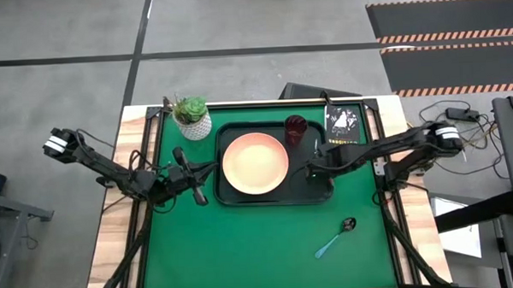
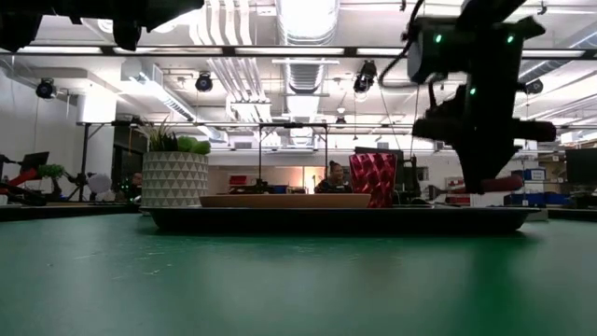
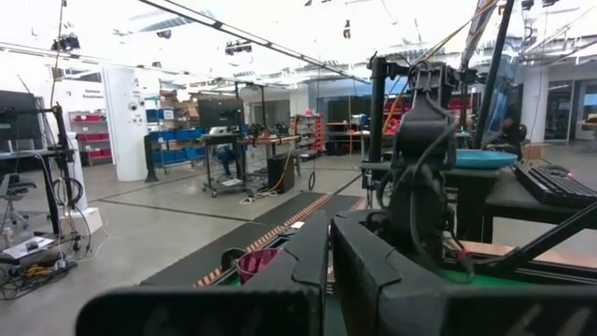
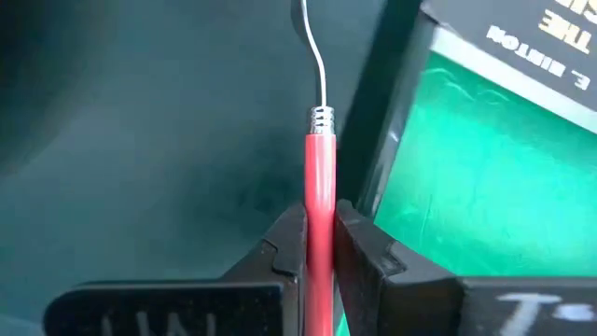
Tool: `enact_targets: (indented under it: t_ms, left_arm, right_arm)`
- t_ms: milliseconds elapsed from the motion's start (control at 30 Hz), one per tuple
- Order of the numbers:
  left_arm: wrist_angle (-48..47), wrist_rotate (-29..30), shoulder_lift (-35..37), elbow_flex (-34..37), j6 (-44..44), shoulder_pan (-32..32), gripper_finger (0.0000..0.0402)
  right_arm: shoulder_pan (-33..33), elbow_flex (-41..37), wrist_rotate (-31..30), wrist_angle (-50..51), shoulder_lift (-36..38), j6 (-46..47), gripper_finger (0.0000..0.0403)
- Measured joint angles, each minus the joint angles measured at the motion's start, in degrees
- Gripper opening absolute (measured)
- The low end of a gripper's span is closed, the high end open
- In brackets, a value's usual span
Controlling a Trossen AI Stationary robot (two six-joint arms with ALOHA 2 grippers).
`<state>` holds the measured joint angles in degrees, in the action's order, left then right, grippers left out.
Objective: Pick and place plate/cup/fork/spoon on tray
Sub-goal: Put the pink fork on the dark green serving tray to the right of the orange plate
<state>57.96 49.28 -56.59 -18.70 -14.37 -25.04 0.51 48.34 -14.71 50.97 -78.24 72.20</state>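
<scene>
The dark tray [image 1: 232, 193] lies at the table's middle with the salmon-pink plate [image 1: 255, 163] and the maroon cup [image 1: 295, 130] on it. My right gripper [image 1: 314, 169] is over the tray's right part, shut on the pink-red-handled fork [image 4: 319, 177]. The blue-handled spoon [image 1: 337, 238] lies on the green mat near the front right. My left gripper [image 1: 192, 191] hangs empty just left of the tray, its fingers [image 3: 298, 266] close together. My right gripper pinches the fork's red handle [image 4: 319, 219] between its two fingers [image 4: 284, 247], a little behind the metal collar. The fingers come from above and lie across the handle. In the low view the handle [image 2: 494, 184] sits about level, above the tray's rim; the tines show left of the gripper.
A white pot with a green plant [image 1: 192, 116] stands at the tray's far left corner. A black booklet [image 1: 343, 124] lies right of the cup, beside the tray's far right corner. Black metal rails frame the mat.
</scene>
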Motion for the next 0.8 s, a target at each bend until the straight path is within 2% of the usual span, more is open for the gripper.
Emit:
enact_targets:
  t_ms: [200, 367, 600, 800]
  left_arm:
    - [-0.5, 0.0, -0.2, 0.0, 0.0, 0.0, 0.0]
    - [-0.6, 0.0, -0.4, 0.2, 0.1, 0.0, 0.0]
    - [-0.5, 0.0, -0.3, 0.3, 0.2, 0.0, 0.0]
    - [-0.6, 0.0, -0.4, 0.3, 0.3, 0.0, 0.0]
  right_arm:
    - [0.0, 1.0, -0.5, -0.5, -6.9, 4.1, 0.0029]
    - [0.0, 2.7, -0.5, -0.4, -10.2, 2.6, 0.0034]
    - [0.0, 6.4, -0.4, -0.4, -11.9, 1.2, 0.0086]
    - [0.0, 9.6, -1.5, -0.5, -11.8, -4.0, 0.0128]
